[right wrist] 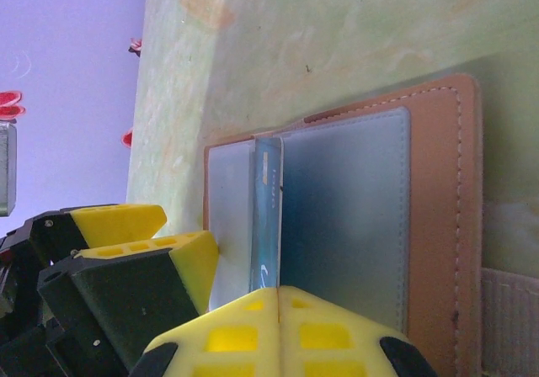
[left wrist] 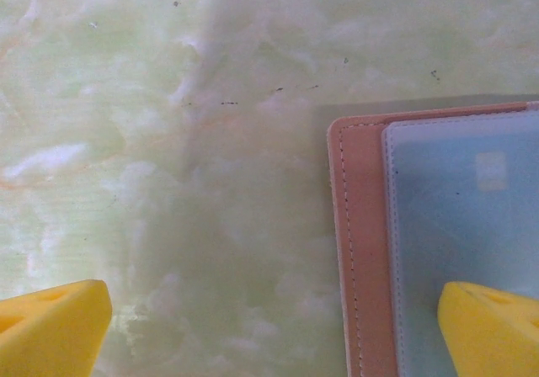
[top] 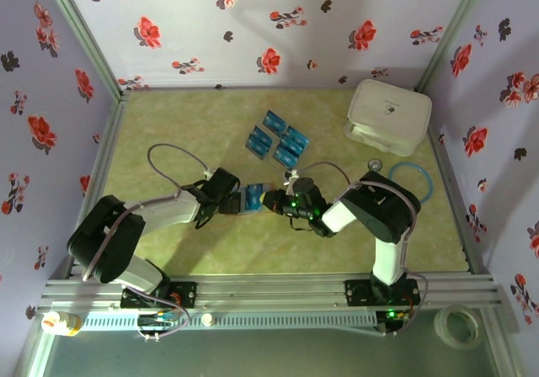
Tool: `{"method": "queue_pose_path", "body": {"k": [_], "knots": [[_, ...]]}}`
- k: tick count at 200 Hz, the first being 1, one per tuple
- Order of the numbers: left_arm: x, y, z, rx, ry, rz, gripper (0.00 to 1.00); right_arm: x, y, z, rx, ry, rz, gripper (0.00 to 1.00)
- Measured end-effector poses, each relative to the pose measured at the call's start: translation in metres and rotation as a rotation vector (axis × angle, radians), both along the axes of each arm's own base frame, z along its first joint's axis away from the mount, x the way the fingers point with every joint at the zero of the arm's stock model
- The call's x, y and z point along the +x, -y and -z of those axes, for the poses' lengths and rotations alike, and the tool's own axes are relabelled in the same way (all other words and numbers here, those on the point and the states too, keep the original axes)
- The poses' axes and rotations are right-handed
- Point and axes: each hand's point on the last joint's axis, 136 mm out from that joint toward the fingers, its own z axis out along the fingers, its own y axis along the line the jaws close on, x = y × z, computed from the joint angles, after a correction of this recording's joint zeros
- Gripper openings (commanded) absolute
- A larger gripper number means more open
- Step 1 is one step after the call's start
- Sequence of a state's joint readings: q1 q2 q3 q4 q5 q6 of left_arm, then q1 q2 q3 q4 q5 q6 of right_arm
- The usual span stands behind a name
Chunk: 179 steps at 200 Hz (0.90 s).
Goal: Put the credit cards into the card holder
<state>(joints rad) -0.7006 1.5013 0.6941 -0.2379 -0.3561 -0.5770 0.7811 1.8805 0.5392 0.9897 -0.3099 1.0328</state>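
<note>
Credit card [right wrist: 266, 209] print unreadable, blurred; card holder [right wrist: 442, 225] lies open.

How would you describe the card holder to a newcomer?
On the green table, look just nearer than the loose blue cards. The card holder lies open between the left gripper and right gripper. It alone is brown, stitched, with clear sleeves.

Left gripper [left wrist: 269, 333] hangs low, yellow fingers spread wide; right gripper [right wrist: 278, 297] faces it nose to nose, jaws pressed together.
</note>
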Motion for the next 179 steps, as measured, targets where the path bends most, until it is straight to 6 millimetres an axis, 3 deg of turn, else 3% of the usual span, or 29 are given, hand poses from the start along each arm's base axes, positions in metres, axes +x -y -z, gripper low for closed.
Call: {"method": "queue_pose_path", "body": {"k": [179], "knots": [[0.0002,0.0001,0.0001,-0.002,0.003,0.000,1.00,-0.0024,-0.0044,0.0064,0.003,-0.057,0.009,0.00]]}}
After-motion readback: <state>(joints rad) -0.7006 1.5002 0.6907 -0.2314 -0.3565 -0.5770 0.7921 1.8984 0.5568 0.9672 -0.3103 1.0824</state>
